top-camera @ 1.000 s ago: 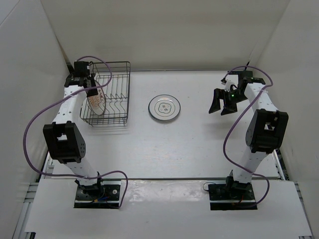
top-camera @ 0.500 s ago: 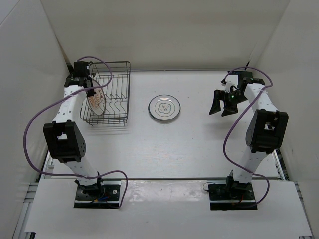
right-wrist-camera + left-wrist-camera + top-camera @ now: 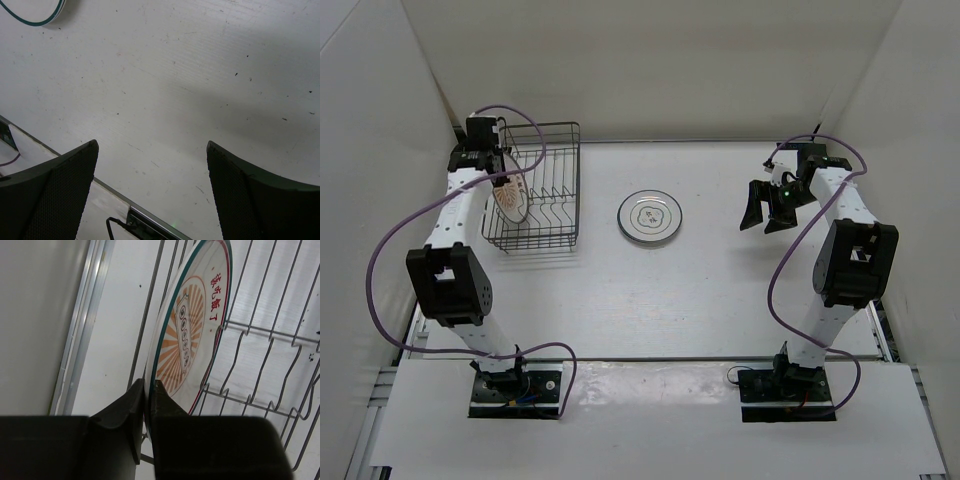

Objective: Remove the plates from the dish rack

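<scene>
Left gripper (image 3: 145, 390) pinches the rim of the sunburst plate (image 3: 186, 335), on edge just ahead of its fingers in the dish rack (image 3: 556, 190); lifted askew, the plate could catch the wires and slip. Right gripper (image 3: 763, 218) hangs spread

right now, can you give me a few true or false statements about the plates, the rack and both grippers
1. The left gripper is shut on the rim of the sunburst plate. True.
2. The sunburst plate lies flat on the table. False: it is on edge, tilted, inside the dish rack.
3. The right gripper holds a plate. False: it is open and empty above bare table.
4. A ring-patterned plate lies flat on the table between the dish rack and the right gripper. True.
</scene>
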Controlling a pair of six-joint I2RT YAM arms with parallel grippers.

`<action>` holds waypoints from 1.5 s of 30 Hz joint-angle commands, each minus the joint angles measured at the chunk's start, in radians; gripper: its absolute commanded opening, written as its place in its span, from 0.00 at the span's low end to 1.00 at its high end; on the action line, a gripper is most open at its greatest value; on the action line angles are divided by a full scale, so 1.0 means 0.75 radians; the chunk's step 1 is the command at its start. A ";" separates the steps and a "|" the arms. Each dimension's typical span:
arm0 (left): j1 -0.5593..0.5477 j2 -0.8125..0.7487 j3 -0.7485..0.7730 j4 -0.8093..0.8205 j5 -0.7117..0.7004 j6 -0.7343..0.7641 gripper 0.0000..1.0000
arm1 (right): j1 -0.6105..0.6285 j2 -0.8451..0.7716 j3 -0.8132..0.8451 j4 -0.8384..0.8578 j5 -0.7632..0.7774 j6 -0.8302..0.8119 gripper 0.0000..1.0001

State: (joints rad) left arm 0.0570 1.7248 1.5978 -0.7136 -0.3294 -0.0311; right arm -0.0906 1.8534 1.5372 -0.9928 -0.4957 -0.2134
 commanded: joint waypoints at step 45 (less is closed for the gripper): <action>-0.393 -0.956 -1.089 0.483 1.155 -0.607 0.00 | 0.002 -0.019 -0.039 0.004 -0.043 -0.010 0.90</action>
State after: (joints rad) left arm -0.2062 1.0595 0.8104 -0.4355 0.4919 -0.4583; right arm -0.0902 1.8542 1.5215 -0.9924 -0.5121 -0.2131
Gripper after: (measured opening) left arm 0.180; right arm 0.900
